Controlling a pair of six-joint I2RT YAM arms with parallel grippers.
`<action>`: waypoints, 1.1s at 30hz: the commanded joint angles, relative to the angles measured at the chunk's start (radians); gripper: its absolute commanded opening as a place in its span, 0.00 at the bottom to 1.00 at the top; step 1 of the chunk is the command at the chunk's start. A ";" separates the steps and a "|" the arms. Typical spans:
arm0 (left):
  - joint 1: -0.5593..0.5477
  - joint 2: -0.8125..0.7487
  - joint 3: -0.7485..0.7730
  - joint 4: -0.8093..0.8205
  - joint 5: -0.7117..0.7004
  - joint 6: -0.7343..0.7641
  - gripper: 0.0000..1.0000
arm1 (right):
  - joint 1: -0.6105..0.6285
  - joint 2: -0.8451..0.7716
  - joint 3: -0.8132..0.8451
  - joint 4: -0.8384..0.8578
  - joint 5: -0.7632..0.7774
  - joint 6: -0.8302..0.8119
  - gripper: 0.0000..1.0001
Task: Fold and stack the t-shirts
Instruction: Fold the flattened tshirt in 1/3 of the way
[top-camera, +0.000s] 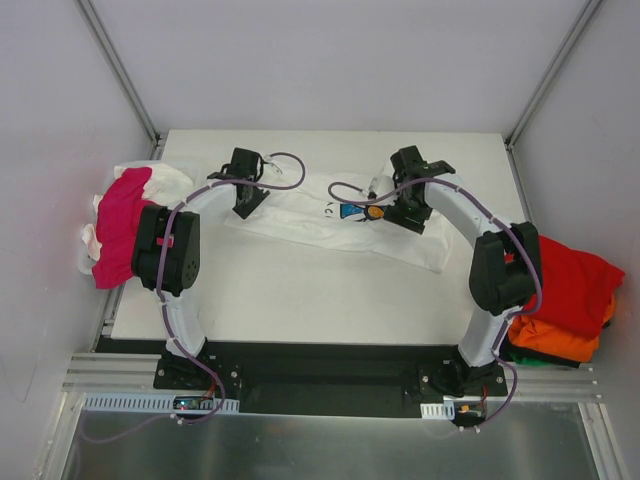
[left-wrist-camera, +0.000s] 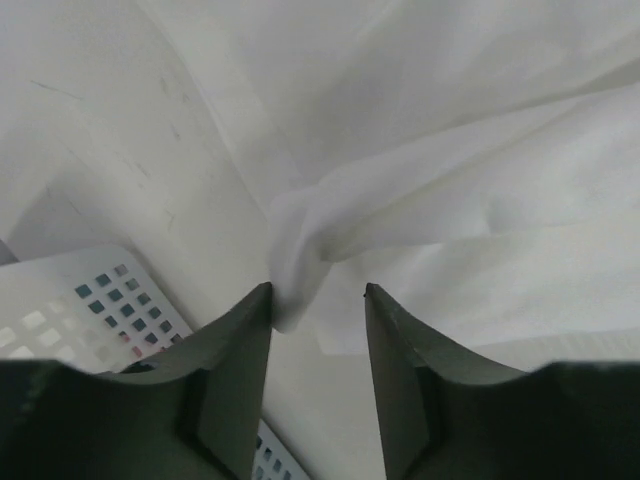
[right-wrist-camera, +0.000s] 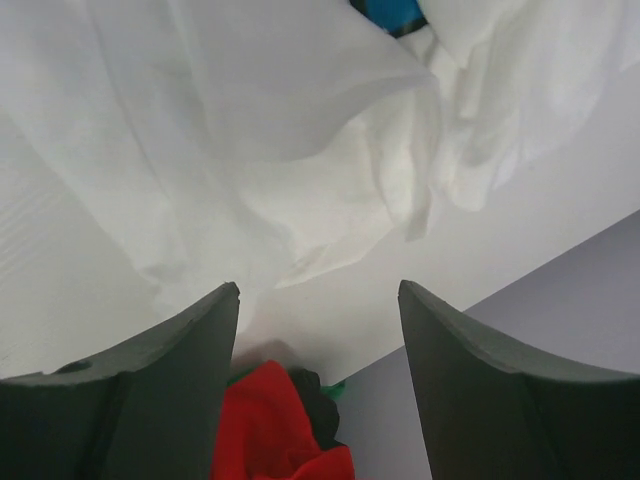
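White t-shirt (top-camera: 300, 215) on the counter (top-camera: 300, 300), both claws parted

The shirt lay rumpled mid-counter, the lettering beside its blue and orange print (top-camera: 358, 212) too small to read. The left claw (left-wrist-camera: 318, 290) stood narrowly apart, a bunched fold brushing one finger, nothing clamped. The right claw (right-wrist-camera: 318, 287) gaped wide and empty over the shirt's hem. A pink t-shirt (top-camera: 120, 230) lay at the left edge, and a red t-shirt (top-camera: 570, 280) sat atop an orange t-shirt (top-camera: 560, 340) at the right.

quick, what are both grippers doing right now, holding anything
Left gripper: open, a fold of the white t-shirt against one finger, not clamped.
Right gripper: open, holding nothing.
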 joint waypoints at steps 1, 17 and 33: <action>-0.009 -0.035 -0.009 0.000 -0.004 -0.023 0.49 | 0.040 -0.035 -0.061 0.022 -0.016 0.051 0.71; -0.006 -0.035 0.000 0.012 -0.042 -0.017 0.72 | 0.065 0.071 0.000 0.041 -0.014 0.051 0.76; -0.004 -0.041 0.043 0.023 -0.092 -0.029 0.76 | 0.071 0.110 0.020 0.045 -0.011 0.042 0.75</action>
